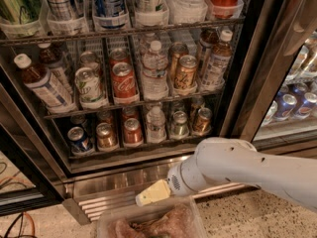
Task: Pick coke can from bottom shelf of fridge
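Observation:
The fridge (250, 78) stands open in front of me. On its bottom shelf (124, 149) the red coke can (132, 131) stands upright in the third lane from the left. It is between a bronze-gold can (105, 136) and a small water bottle (156, 125). A blue can (79, 139) stands at the far left. My gripper (153, 193) is on the end of the white arm (237, 170), low in front of the steel base grille (106, 185). It sits below and slightly right of the coke can, apart from it, and holds nothing.
A second coke can (124, 82) stands on the middle shelf among bottles and cans. A clear plastic tub (148, 221) lies just under the gripper. A neighbouring cooler with blue cans (292, 105) is on the right. Cables (15, 221) lie on the floor at the left.

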